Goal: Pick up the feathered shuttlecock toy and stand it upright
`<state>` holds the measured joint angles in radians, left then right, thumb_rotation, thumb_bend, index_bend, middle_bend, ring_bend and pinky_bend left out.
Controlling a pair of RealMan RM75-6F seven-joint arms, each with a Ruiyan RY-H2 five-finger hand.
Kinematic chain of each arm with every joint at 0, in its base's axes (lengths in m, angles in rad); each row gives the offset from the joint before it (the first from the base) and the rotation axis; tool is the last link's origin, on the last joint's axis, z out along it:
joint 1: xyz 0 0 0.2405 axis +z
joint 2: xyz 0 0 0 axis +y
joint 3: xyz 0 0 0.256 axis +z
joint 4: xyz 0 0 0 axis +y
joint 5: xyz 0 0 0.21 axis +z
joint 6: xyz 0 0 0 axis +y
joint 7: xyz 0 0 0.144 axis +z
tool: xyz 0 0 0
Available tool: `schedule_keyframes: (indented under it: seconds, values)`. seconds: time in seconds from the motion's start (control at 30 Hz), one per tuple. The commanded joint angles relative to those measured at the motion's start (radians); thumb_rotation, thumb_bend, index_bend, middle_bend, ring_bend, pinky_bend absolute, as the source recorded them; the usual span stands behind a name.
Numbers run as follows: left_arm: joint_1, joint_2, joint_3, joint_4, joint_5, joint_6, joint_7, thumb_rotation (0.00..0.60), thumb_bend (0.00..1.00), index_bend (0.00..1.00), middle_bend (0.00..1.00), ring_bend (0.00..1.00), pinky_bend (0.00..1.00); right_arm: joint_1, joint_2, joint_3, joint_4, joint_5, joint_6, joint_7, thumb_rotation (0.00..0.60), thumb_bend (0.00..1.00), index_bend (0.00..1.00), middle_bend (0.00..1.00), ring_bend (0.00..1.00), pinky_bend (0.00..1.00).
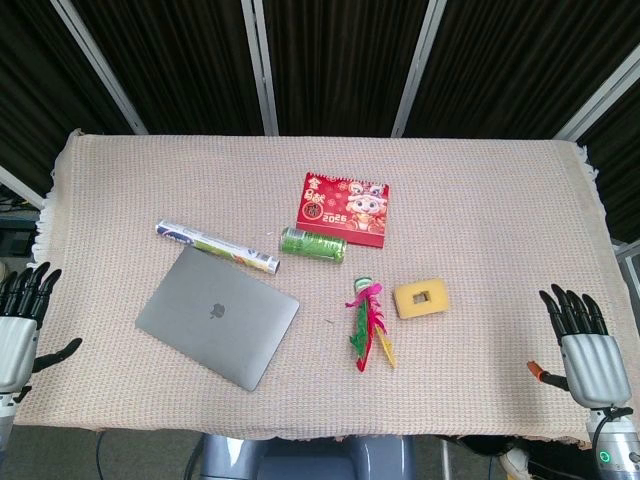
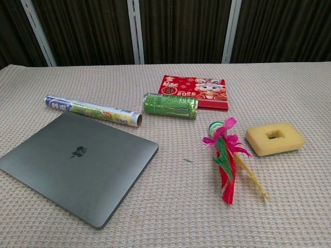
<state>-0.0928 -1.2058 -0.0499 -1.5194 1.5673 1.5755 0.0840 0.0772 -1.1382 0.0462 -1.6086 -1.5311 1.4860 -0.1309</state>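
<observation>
The feathered shuttlecock toy (image 1: 368,322) lies flat on the woven table cover, its round base toward the far side and its red, green, pink and yellow feathers pointing at me. The chest view shows the same shuttlecock toy (image 2: 226,157) right of centre. My left hand (image 1: 22,318) hovers at the table's left edge, fingers spread, holding nothing. My right hand (image 1: 585,345) sits at the right front edge, fingers spread and empty, well clear of the toy. Neither hand appears in the chest view.
A yellow sponge block with a square hole (image 1: 421,298) lies just right of the toy. A green can (image 1: 312,244) on its side, a red 2026 calendar (image 1: 345,208), a foil roll (image 1: 216,247) and a closed grey laptop (image 1: 217,316) lie to the left and behind.
</observation>
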Motion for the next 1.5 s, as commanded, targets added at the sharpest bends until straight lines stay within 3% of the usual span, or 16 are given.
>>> schedule_keyframes:
  seconds: [0.03,0.33,0.6,0.87,1.13,1.5]
  values:
    - [-0.004,0.0,-0.001,0.0,-0.009,-0.013,0.002,0.6,0.04,0.0,0.0,0.0,0.0,0.003,-0.003,0.002,0.001,0.006,-0.006,-0.006,0.6,0.0,0.0,0.0,0.0,0.0]
    - [-0.014,-0.008,-0.003,-0.001,-0.027,-0.042,0.026,0.6,0.04,0.0,0.0,0.0,0.0,0.016,-0.005,-0.001,0.005,0.005,-0.033,0.006,0.6,0.0,0.0,0.0,0.0,0.0]
    - [-0.024,-0.016,-0.005,-0.005,-0.026,-0.053,0.038,0.6,0.04,0.0,0.0,0.0,0.0,0.068,-0.052,-0.026,0.061,-0.159,-0.017,0.107,0.6,0.01,0.22,0.0,0.0,0.0]
    - [-0.039,-0.028,-0.003,-0.003,-0.041,-0.09,0.066,0.6,0.04,0.0,0.0,0.0,0.0,0.136,-0.144,-0.053,0.075,-0.306,-0.029,0.12,0.6,0.06,0.36,0.0,0.0,0.0]
    - [-0.05,-0.036,-0.007,0.004,-0.06,-0.117,0.075,0.6,0.04,0.0,0.0,0.0,0.0,0.194,-0.254,-0.1,0.082,-0.363,-0.125,0.121,0.6,0.06,0.39,0.0,0.0,0.0]
    - [-0.05,-0.037,-0.017,0.008,-0.082,-0.116,0.08,0.6,0.04,0.0,0.0,0.0,0.0,0.293,-0.32,-0.068,0.126,-0.352,-0.241,0.102,0.6,0.08,0.38,0.0,0.0,0.0]
